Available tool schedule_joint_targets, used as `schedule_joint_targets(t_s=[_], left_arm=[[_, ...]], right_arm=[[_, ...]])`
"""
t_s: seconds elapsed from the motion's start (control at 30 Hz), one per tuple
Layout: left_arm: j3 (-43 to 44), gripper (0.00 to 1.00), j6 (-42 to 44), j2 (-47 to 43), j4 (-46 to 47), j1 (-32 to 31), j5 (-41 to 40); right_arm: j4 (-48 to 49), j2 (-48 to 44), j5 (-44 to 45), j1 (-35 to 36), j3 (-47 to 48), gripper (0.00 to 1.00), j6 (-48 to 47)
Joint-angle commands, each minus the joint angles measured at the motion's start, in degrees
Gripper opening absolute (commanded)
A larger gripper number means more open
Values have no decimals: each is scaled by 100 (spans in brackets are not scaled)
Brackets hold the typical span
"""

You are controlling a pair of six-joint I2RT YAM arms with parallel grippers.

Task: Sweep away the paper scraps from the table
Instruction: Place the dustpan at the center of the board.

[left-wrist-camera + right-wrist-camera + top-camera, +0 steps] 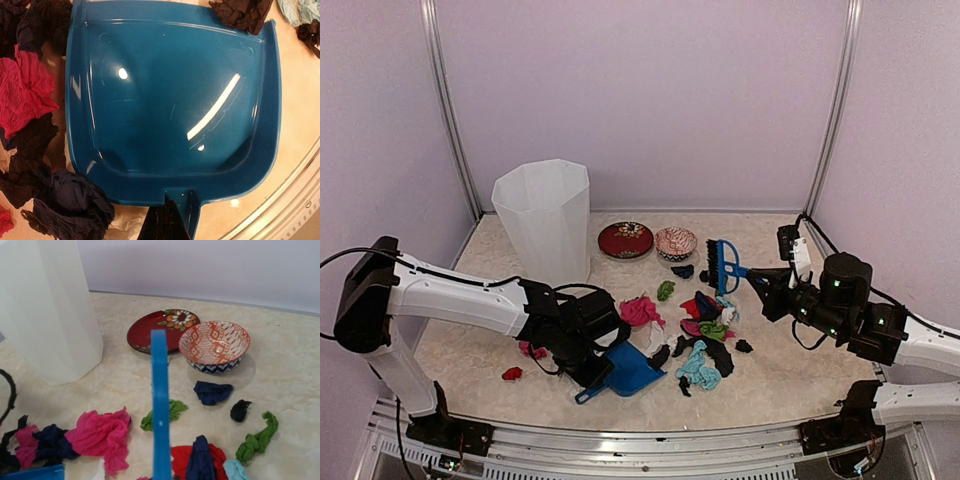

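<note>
- The left gripper (591,371) gripped the empty dustpan (632,372), low centre; the right gripper (761,283) gripped the brush (724,262), centre right.
- Paper scraps (710,330) lay unswept across the middle of the table (790,385); nearly everything seemed left to do.

The top camera looks down from behind over the beige marbled worktop (780,385). The left wrist camera stares close into a glossy blue plastic dustpan (170,100). The right wrist camera looks low toward the pale lilac back wall (200,265). Crumpled coloured paper scraps (100,435) show in all three.
</note>
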Motion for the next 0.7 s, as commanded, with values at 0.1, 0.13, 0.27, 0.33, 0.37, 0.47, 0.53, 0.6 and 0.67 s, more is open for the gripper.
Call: schedule_joint_targets(t_s=[0.1,0.13,0.27,0.33,0.37,0.47,0.53,0.6,0.67], left_arm=[[98,12,201,-91,294,8,-436],[87,18,194,-181,320,-1,-491],[-30,36,160,-562,443,-59,-581],[-103,42,142,-744,443,-118,-645],[-140,46,130,-829,429,-152,-701],[-332,55,3,-1107,425,-283,-748],[-465,60,-134,-1266,438,-386,-756],[-618,63,-248,-1390,508,-535,-768],[-804,65,-353,-1538,681,-705,-755]], right_arm=[[18,-9,129,38,-4,0,-29],[29,19,124,38,-4,0,-28],[90,138,86,38,26,0,-36],[109,182,81,38,60,0,-45],[102,197,79,38,85,0,-60],[76,239,85,38,147,0,-74],[63,251,90,38,163,0,-73],[66,259,104,33,163,0,-73],[61,293,87,38,177,0,-55]])
